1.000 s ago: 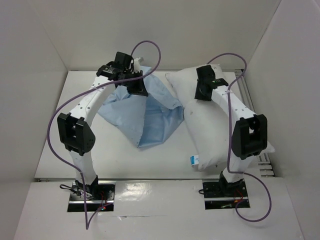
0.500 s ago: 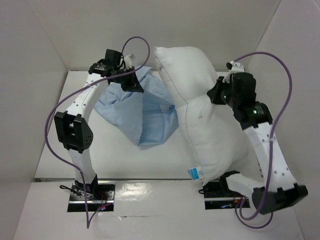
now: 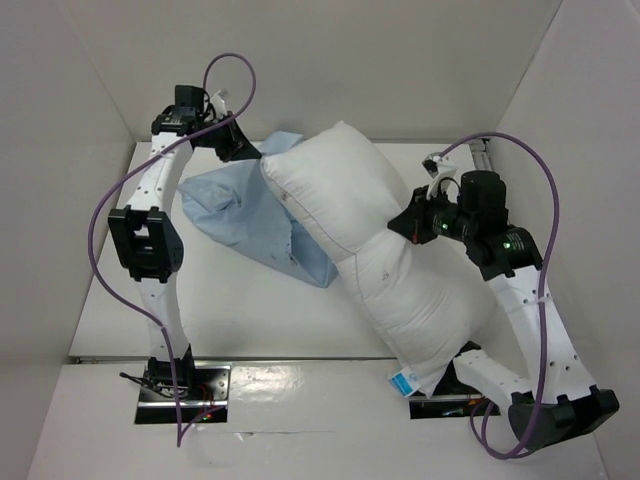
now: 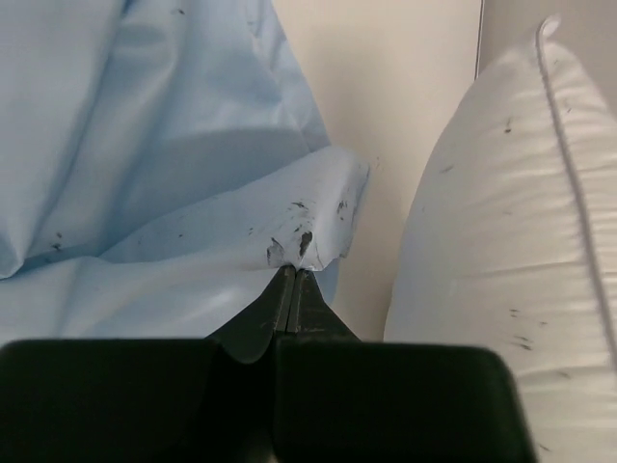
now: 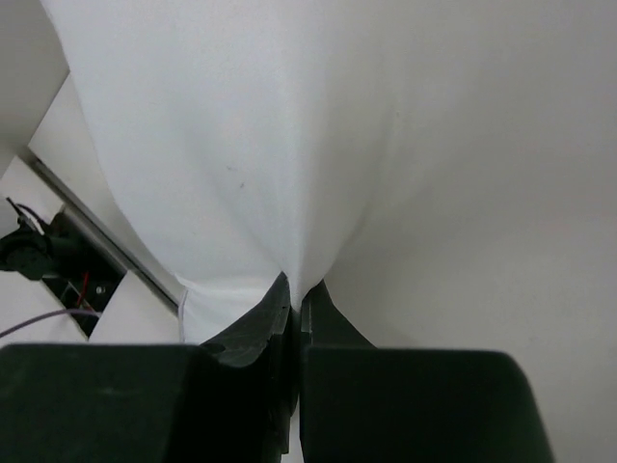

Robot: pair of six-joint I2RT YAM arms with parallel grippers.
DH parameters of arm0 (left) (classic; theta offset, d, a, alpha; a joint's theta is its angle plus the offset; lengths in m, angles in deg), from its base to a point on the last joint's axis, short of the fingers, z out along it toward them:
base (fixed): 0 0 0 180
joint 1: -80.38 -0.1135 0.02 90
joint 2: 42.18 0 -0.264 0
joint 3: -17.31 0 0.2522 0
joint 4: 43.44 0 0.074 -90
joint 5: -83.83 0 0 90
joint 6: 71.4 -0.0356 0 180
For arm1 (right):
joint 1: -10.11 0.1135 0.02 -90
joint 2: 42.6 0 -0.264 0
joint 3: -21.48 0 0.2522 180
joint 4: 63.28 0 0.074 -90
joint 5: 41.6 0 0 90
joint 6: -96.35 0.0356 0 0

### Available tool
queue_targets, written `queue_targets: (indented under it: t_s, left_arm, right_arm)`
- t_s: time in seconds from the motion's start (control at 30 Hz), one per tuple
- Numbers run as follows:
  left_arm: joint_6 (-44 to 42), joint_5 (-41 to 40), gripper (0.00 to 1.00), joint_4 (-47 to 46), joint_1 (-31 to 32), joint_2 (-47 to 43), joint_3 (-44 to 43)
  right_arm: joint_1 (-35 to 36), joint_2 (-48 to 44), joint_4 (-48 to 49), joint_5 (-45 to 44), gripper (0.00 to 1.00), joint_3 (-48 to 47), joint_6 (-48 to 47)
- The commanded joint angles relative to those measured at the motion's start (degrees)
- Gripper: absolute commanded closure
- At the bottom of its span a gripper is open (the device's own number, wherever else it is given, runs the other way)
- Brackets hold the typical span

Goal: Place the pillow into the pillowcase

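Observation:
The white pillow [image 3: 350, 225] hangs tilted across the middle, its far end over the light blue pillowcase [image 3: 230, 210], its tagged corner [image 3: 403, 381] near the front edge. My right gripper [image 3: 408, 226] is shut on the pillow's right side; in the right wrist view the gripper [image 5: 297, 289] pinches a fold of the pillow [image 5: 318, 125]. My left gripper [image 3: 250, 152] is shut on the pillowcase's far edge and holds it up at the back left. In the left wrist view the gripper [image 4: 293, 270] pinches the speckled hem of the pillowcase [image 4: 154, 145], with the pillow [image 4: 511, 222] close to its right.
White walls close in the table [image 3: 250, 315] at the back and on both sides. A metal rail [image 3: 485, 160] runs along the right edge. Both arm bases and their purple cables sit at the front edge.
My right gripper has lifted the pillow off the table and swung its far end left over the pillowcase. My left gripper has pulled the pillowcase edge left and back.

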Motion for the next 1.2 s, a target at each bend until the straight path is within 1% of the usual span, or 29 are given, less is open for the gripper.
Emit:
queue_targets:
  t_s: [0.0, 0.07, 0.1, 0.2, 0.3, 0.37, 0.4, 0.43, 0.47, 0.5, 0.53, 0.57, 0.63, 0.67, 0.7, 0.8, 0.83, 1.0, 1.03, 1.1, 1.17]
  left_arm:
    - [2.1, 2.0, 1.0, -3.0, -2.5, -0.2, -2.5]
    - [2.8, 2.0, 1.0, -3.0, -3.7, 0.5, -5.0]
    - [2.8, 2.9, 1.0, -3.0, -4.3, 1.3, -5.8]
    - [3.3, 3.5, 1.0, -3.5, -5.4, 1.3, -6.4]
    - [2.8, 4.0, 1.0, -4.1, -5.4, 0.7, -4.7]
    - [0.2, 6.7, 1.0, -4.2, -4.9, 0.7, -3.1]
    - [-1.7, 6.7, 0.79, -3.6, -4.4, 0.7, -2.5]
    - [-2.9, 5.8, 0.65, -2.6, -4.4, 0.7, -2.5]
    - [-4.2, 4.1, 0.54, -1.2, -4.4, 1.5, -3.0]
    - [-5.6, 0.6, 0.47, 1.0, -3.8, 2.2, -4.2]
    - [-6.9, -4.1, 0.42, 6.8, -3.8, 2.9, -5.7]
    - [-8.6, -13.3, 0.35, 9.1, -3.8, 3.5, -6.9]
    - [-8.7, -20.1, 0.34, 11.5, -3.8, 3.6, -6.6]
    - [-7.0, -24.9, 0.34, 11.5, -3.8, 3.6, -5.4]
    - [-6.0, -26.9, 0.34, 11.5, -5.2, 2.6, -2.5]
    - [-3.5, -32.1, 0.34, 6.7, -6.9, 0.3, 3.4]
    - [-2.9, -33.6, 0.34, 6.7, -7.7, 0.3, 3.4]
    - [-2.9, -34.4, 0.34, 6.7, -8.3, 7.7, 0.0]
    - [-3.4, -34.9, 0.34, 8.2, -7.7, 8.9, -1.7]
    - [-3.4, -36.6, 0.33, 8.2, -7.1, 10.6, -1.7]
    - [-3.4, -36.6, 0.33, 7.5, -7.1, 12.0, -1.1]
  right_arm:
    - [0.4, -1.1, 0.8, 6.0, 1.0, 1.8, -2.0]
    - [0.9, -1.1, 2.5, 7.5, 1.0, 2.3, -2.0]
    - [0.9, -1.1, 3.0, 9.6, 1.0, 2.3, -2.0]
    - [0.9, -0.3, 3.0, 13.0, 1.0, 1.1, -3.7]
    - [1.5, 1.3, 3.0, 9.9, 1.0, 1.1, -2.9]
    - [1.5, 2.1, 3.0, 6.4, 1.0, 1.6, -1.8]
    - [1.5, 2.1, 3.8, 5.6, 1.0, 1.6, -1.8]
    - [1.5, 2.1, 3.8, 4.7, 1.0, 1.6, -1.0]
    - [1.5, 1.4, 4.4, 4.1, 1.0, 1.6, -1.0]
    - [1.5, 1.4, 5.1, 3.5, 1.0, 1.6, -0.5]
    - [1.5, 0.6, 5.2, 1.9, 1.0, 1.6, -0.5]
    - [1.5, 0.6, 5.2, 0.8, 1.0, 1.1, 0.1]
    - [1.5, -0.8, 5.2, -1.3, 1.0, 0.4, 0.2]
    - [1.5, -0.8, 5.2, -4.2, 1.0, 0.4, 0.9]
    - [1.5, -1.3, 5.2, -5.3, 1.0, 0.4, 0.9]
    - [1.5, -1.8, 5.2, -9.6, 1.0, -0.8, 2.2]
    - [1.5, -1.8, 5.2, -10.1, 1.0, -0.8, 2.8]
    - [1.5, -1.8, 5.2, -11.2, 1.0, -1.3, 3.4]
    - [1.5, -1.8, 5.2, -11.2, 1.0, -2.0, 3.4]
    - [1.5, -1.8, 5.2, -11.7, 1.0, -2.0, 3.4]
    - [1.5, -1.8, 5.2, -12.2, 1.0, -2.0, 3.4]
